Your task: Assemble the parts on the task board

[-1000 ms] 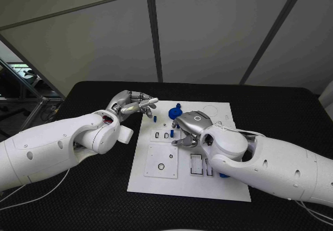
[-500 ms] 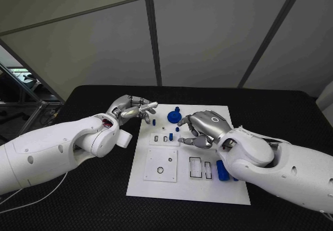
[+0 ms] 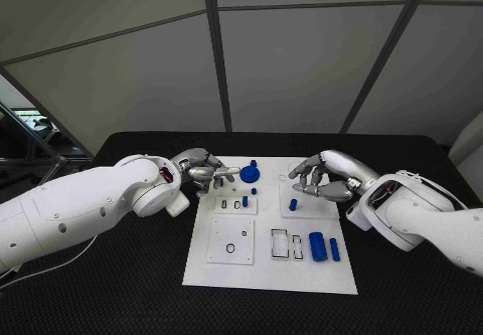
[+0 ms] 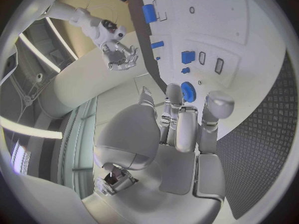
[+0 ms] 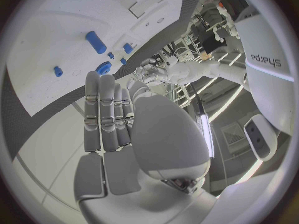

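The white task board (image 3: pixel 232 265) lies mid-table. A blue gear (image 3: pixel 250 173) sits at its far left corner. My left hand (image 3: pixel 206 173) hovers just left of the gear with fingers partly curled, one fingertip reaching close to it; I cannot tell if it touches. In the left wrist view the gear (image 4: pixel 189 91) lies just past the fingertips, and the palm is empty. My right hand (image 3: pixel 327 178) hovers over the board's far right part, fingers loosely bent, holding nothing. A blue peg (image 3: pixel 293 204) stands near it. A blue cylinder (image 3: pixel 318 246) and a thinner blue pin (image 3: pixel 334 248) lie at the right.
A small blue stud (image 3: pixel 254 190) and a blue piece in a slot (image 3: pixel 245 202) sit on the board's left half. A raised white plate (image 3: pixel 232 239) with a ring hole and two rectangular recesses (image 3: pixel 289 244) lie nearer me. Black table (image 3: pixel 121 279) surrounds the board.
My right hand has lifted off the board's middle and drawn back to the far right, uncovering the blue peg, cylinder and pin. My left hand has edged closer to the gear. The camera has shifted.
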